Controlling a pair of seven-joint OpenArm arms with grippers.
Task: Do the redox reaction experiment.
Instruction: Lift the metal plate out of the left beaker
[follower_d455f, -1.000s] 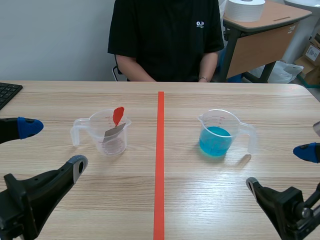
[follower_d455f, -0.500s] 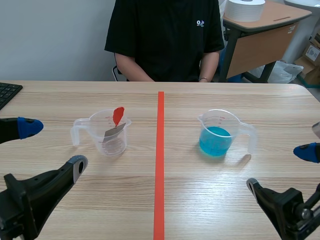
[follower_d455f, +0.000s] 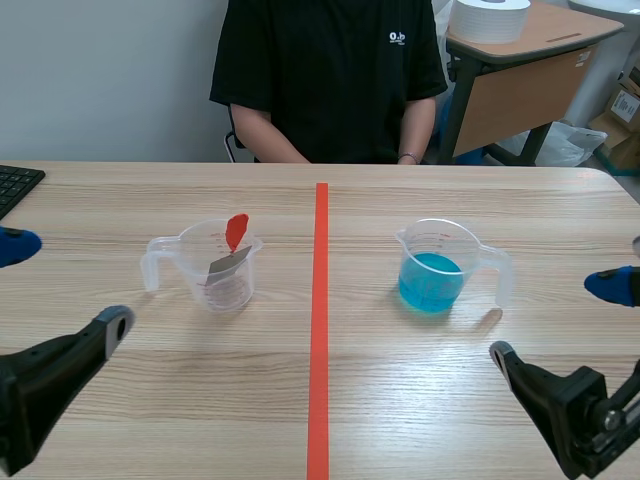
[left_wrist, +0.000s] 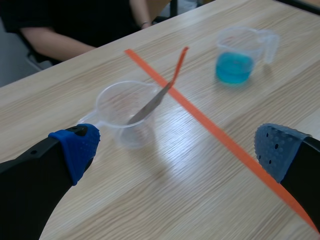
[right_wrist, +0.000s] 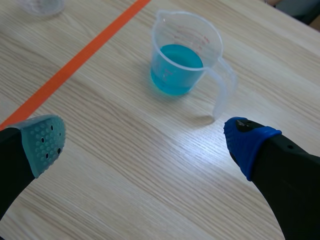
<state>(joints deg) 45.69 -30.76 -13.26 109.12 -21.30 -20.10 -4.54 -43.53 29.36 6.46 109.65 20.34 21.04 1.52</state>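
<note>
My left gripper (left_wrist: 176, 150) and right gripper (right_wrist: 145, 137) gape empty at the near edge of the table (follower_d455f: 400, 410), each facing its mid-table cup, the clear beaker (follower_d455f: 205, 250) holding the metal strip (follower_d455f: 229, 263) and the blue-liquid beaker (follower_d455f: 432, 270), handles turned outward, probably for my grasp.

A pale grey wall (follower_d455f: 100, 80) behind the wooden table (follower_d455f: 420, 400) — a second desk (follower_d455f: 520, 95) stands beyond it.

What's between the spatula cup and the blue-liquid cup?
Between spatula cup and blue-liquid cup: only the orange-red tape line on bare table, per scene view.
</note>
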